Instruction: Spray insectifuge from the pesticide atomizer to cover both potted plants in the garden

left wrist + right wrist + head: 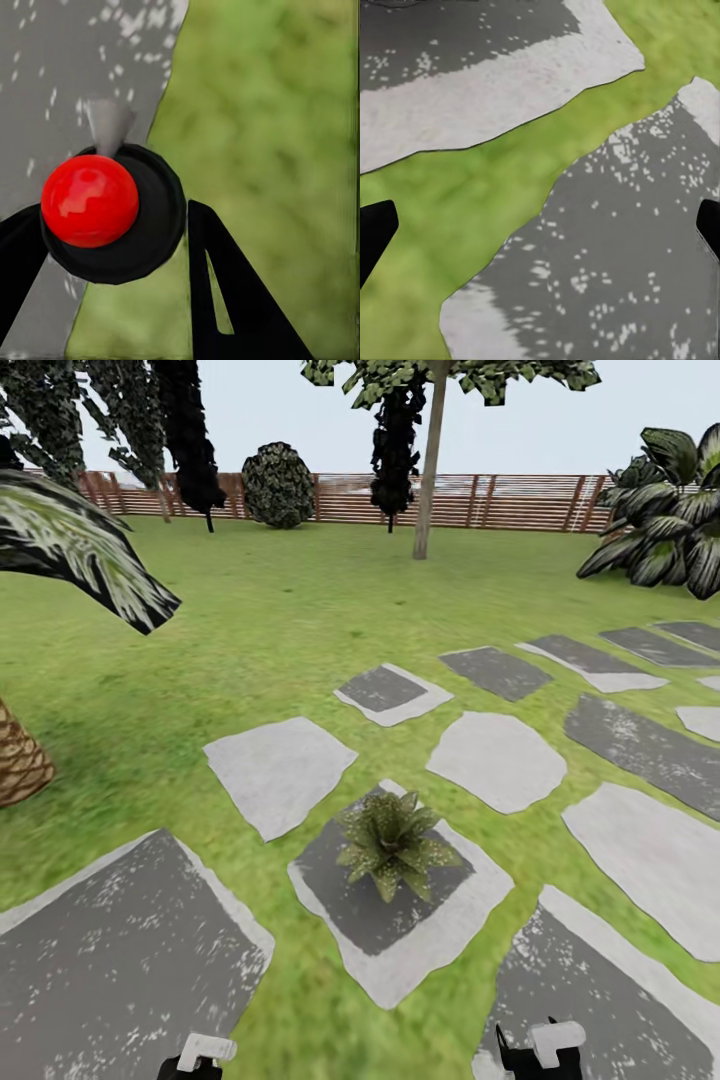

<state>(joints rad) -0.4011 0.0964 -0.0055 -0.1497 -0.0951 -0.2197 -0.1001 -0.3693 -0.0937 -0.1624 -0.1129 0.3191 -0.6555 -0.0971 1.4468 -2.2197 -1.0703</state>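
Both grippers, left (196,1057) and right (541,1050), cut off at bottom edge; potted plant (391,842) hides its pot; lawn (270,150) blurred.

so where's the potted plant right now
In the head view the potted plant sits on a dark stepping stone just ahead, slightly right of centre.

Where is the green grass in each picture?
Head view: grass spreads from the fence down around the stones.
Left wrist view: grass lies beside a speckled grey stone.
Right wrist view: a grass strip runs between two stones.
Shared landmark: the speckled dark grey stones.
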